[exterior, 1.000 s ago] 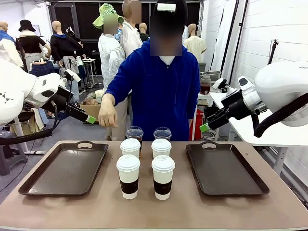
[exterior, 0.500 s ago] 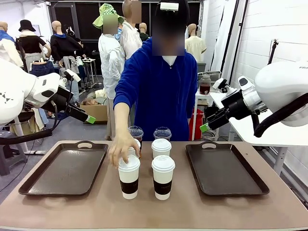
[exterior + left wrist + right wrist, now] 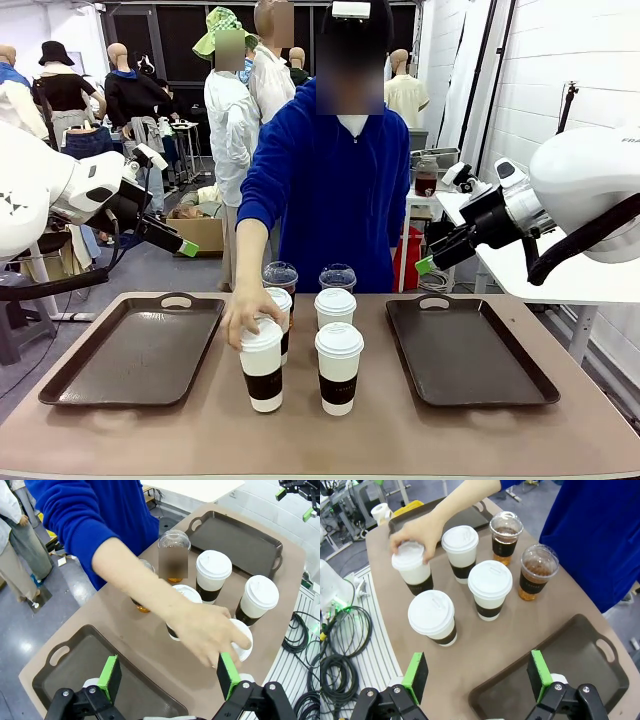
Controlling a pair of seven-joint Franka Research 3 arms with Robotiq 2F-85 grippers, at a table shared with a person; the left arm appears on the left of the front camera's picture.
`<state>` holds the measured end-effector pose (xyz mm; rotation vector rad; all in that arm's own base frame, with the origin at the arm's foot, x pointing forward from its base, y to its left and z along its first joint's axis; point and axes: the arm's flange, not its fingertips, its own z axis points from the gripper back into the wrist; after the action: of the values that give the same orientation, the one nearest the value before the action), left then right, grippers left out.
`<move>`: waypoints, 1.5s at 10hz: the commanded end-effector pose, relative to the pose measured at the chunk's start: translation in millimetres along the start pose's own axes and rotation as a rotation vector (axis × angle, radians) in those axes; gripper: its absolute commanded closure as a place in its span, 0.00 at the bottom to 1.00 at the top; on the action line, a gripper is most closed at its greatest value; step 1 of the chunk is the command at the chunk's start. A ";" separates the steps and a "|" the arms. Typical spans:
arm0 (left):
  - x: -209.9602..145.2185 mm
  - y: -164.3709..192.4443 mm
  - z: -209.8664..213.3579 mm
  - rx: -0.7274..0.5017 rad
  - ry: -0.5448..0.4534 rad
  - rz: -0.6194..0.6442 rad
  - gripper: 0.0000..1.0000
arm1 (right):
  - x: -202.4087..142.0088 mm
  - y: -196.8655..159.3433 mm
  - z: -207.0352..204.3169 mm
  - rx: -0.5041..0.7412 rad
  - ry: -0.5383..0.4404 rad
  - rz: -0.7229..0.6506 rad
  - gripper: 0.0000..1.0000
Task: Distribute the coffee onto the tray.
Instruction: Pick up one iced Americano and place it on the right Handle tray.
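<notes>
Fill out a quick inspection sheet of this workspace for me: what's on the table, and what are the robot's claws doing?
Surface: brown table with a dark left tray and a dark right tray, nothing on either yet.
Job's things: four white lidded paper cups and two clear cups grouped between the trays; the person's hand grips the front-left cup's lid.
Clutter: nothing seen.
Grippers: left gripper and right gripper open, holding nothing, up off the table.
Cables: black loops beside the table's edge.
Surroundings: person in a blue top across the table; white wall at the right.
</notes>
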<state>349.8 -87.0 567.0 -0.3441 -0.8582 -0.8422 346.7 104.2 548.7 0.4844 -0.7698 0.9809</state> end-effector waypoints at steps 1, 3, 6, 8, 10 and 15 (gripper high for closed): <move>-0.3 0.9 0.9 -0.002 -0.004 0.002 0.00 | 0.3 -2.8 -2.9 0.022 -0.023 0.010 0.00; -0.3 0.9 0.9 -0.002 -0.004 0.002 0.00 | 0.3 -2.8 -2.9 0.022 -0.023 0.010 0.00; -0.3 0.9 0.9 -0.002 -0.004 0.002 0.00 | 3.4 -4.7 1.6 -0.015 0.018 0.008 0.00; -0.3 0.9 0.9 -0.002 -0.004 0.002 0.00 | 18.5 -28.0 5.0 -0.058 0.072 0.002 0.00; -0.3 0.9 0.9 -0.002 -0.004 0.002 0.00 | 41.8 -62.1 5.5 -0.007 0.146 0.025 0.00; -0.3 0.9 0.9 -0.002 -0.004 0.002 0.00 | 78.8 -155.5 -12.5 -0.006 0.311 0.141 0.00</move>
<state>349.5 -87.3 567.5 -0.3428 -0.8592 -0.8431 494.7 81.8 588.5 0.3052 -0.5537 1.1091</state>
